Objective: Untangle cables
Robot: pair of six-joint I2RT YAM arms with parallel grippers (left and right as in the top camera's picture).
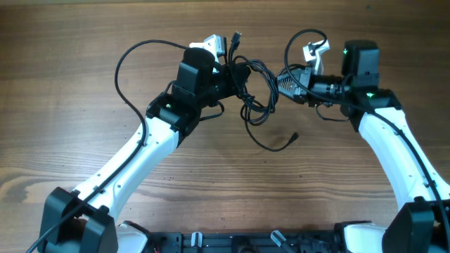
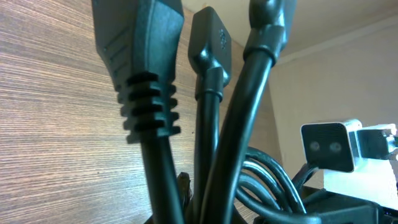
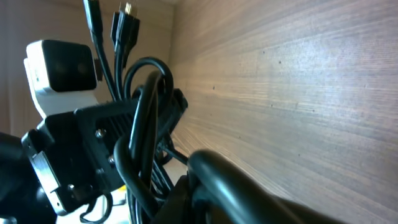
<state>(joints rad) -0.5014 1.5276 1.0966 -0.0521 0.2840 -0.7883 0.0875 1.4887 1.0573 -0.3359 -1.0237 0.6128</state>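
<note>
The cables (image 1: 254, 95) are a black tangle of loops stretched between my two grippers at the table's far middle. My left gripper (image 1: 230, 70) is shut on a bunch of them. Up close, three cords with plug ends (image 2: 208, 43) stand up out of its jaws, and further loops (image 2: 273, 180) curl behind them. My right gripper (image 1: 280, 79) is shut on one cord (image 3: 261, 186) at the right side of the tangle. One loose strand hangs toward the near side and ends in a small plug (image 1: 294, 136) in the air above the wood. The left gripper's body (image 3: 93, 149) shows in the right wrist view with loops draped on it.
The wooden table (image 1: 84, 140) lies bare around the tangle. Thicker black arm wires arc out from each wrist, one at the left (image 1: 121, 63) and one at the right (image 1: 299, 39). Both white arms (image 1: 133, 161) reach in from the near corners.
</note>
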